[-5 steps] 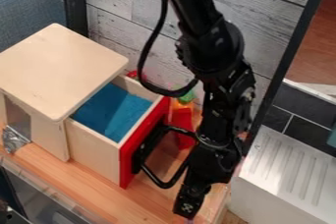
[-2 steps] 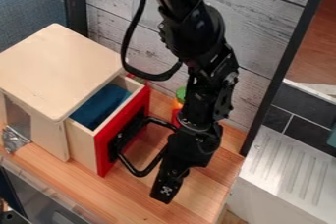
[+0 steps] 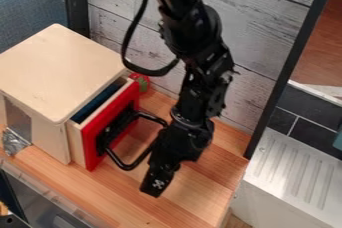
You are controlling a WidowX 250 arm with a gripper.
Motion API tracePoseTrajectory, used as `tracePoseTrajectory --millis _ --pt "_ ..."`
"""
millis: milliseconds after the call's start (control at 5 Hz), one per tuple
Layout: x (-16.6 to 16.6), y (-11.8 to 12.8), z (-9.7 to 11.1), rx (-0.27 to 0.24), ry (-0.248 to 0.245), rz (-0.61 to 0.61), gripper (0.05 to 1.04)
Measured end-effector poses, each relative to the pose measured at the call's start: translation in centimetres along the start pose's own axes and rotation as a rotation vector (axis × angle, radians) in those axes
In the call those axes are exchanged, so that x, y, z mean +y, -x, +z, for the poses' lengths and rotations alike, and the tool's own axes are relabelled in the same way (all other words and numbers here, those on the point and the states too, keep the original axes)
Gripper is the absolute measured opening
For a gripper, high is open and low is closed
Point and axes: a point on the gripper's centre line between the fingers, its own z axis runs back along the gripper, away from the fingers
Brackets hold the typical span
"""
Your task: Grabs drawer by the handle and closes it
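The black gripper (image 3: 159, 176) hangs at the black handle (image 3: 137, 160) on the drawer's red front, its body against the handle's outer side; its fingers' state is unclear. A narrow strip of the drawer (image 3: 109, 127) sticks out of the light wooden cabinet (image 3: 57, 69), with a slim gap showing the dark blue inside.
Behind the drawer front stands a small red and green object (image 3: 142, 82). The wooden tabletop (image 3: 210, 184) spreads to the right, with a white ribbed unit (image 3: 294, 177) beyond its edge. Crumpled clear plastic (image 3: 13, 142) lies left of the cabinet; a plank wall rises behind.
The drawer has slid left into the cabinet, from well out to a narrow gap. Arm and gripper have moved left along with the handle.
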Motion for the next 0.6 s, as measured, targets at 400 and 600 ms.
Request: tracePoseTrajectory --millis 400,600 --pt "0.2 3.6 0.9 0.028 -0.006 0.123 0.998" --pt "0.0 4.0 0.9 0.044 0.004 0.137 0.998"
